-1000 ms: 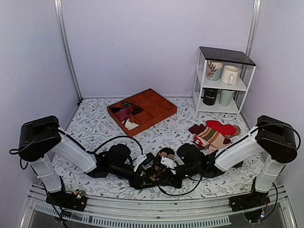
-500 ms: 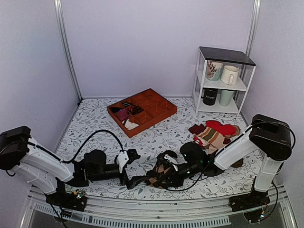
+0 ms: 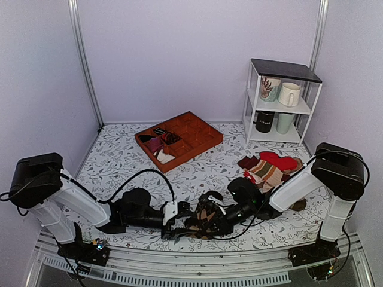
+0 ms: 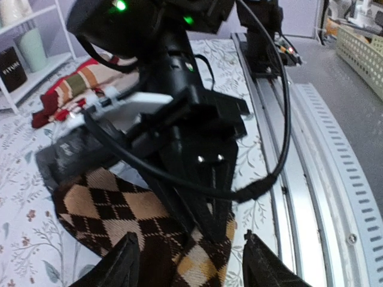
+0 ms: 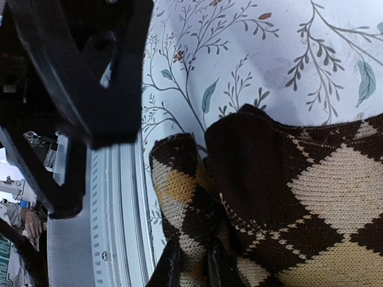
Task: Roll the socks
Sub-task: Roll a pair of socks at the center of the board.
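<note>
Risk: R gripper point(image 5: 191, 266) is pinched shut on just a thin fold of the socks point(image 4: 108, 206) at table point(image 3: 119, 161) front-centre, L gripper point(image 4: 191, 263) part open w/ nothing held, so fold may slip & roll unravel.

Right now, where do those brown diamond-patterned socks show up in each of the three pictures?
Top external: the socks lie low in the middle of the picture.
Left wrist: they run from the lower left to the bottom centre.
Right wrist: they fill the lower right, seen very close.
Shared landmark: the floral table cover beneath them shows in all three.
</note>
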You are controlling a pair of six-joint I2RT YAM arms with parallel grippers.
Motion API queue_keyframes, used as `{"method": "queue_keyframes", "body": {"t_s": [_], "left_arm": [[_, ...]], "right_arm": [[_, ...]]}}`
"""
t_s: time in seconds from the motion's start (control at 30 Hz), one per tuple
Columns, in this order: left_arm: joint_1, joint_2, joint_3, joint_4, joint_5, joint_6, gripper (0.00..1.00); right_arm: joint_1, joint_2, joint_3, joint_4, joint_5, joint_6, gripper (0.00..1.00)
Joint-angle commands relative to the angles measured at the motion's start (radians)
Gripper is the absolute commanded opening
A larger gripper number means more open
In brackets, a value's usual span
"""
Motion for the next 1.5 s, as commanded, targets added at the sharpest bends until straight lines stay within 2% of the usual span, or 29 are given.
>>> {"method": "queue_keyframes", "body": {"t_s": [0.0,0.8,1.13,1.33,1.47], "left_arm": [[0.0,0.033,0.005,-0.072,0.13,-0.019,0.59],[-0.021,0.178,0.022,-0.022,-0.005,-0.02,0.59],[-0.026,0.109,-0.016,0.061,-0.032,-0.004,0.59],[-0.025,0.157,0.021,0.038,0.017,-0.001,0.48],[-0.026,0.207,0.035,0.036,0.037,-0.015,0.44]], "right_arm": [[-0.019,0.067,-0.028,-0.222,0.008,-0.022,0.11],[-0.029,0.084,-0.01,-0.269,-0.015,-0.068,0.11],[-0.03,0.094,-0.006,-0.269,-0.024,-0.07,0.11],[-0.03,0.095,-0.006,-0.269,-0.027,-0.07,0.11],[-0.03,0.095,-0.007,-0.269,-0.029,-0.068,0.11]]}}
